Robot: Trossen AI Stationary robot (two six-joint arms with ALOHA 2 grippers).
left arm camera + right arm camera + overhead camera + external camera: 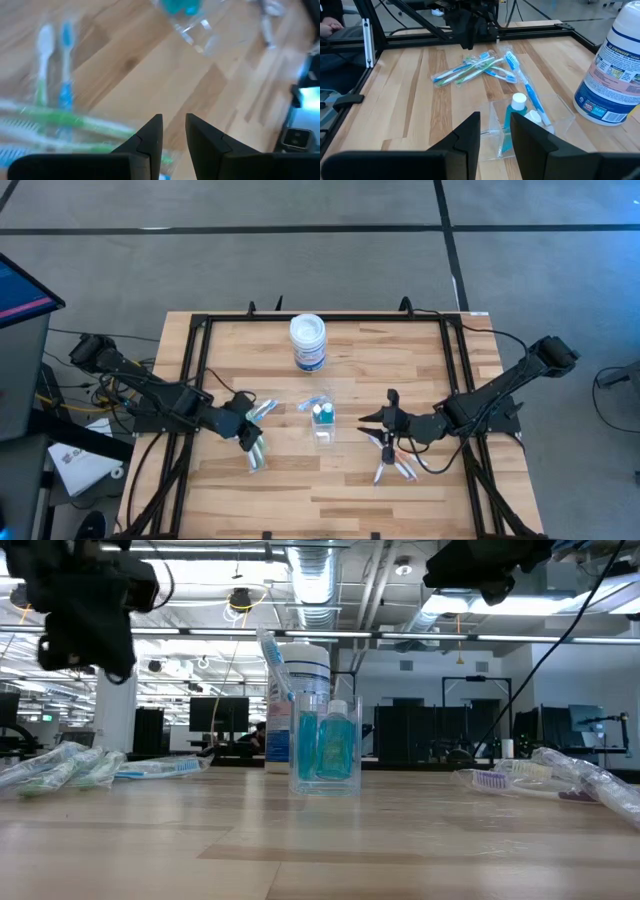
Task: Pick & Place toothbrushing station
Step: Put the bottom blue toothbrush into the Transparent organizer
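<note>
- 2 arms flank the table (420,360) centre; bare wood lies between them around the cup, and the strip toward the near edge is unoccupied.
- Clear plastic cup (322,420) stands upright near mid-table, well clear of every edge. It holds a blue toothbrush (272,665) leaning out over the rim and two small teal bottles (337,745) with white caps.
- White round jar (308,342) with a blue label stands behind the cup, toward the far edge.
- Left gripper (250,420) hovers above a loose pile of blue and green toothbrushes (258,442) left of the cup. Its fingers are nearly closed, a slim gap between them, holding nothing.
- Right gripper (377,418) hangs right of the cup, apart from it, fingers a narrow gap apart and empty.
- Several more toothbrushes (388,465) lie just beside the right gripper, toward the near edge.
</note>
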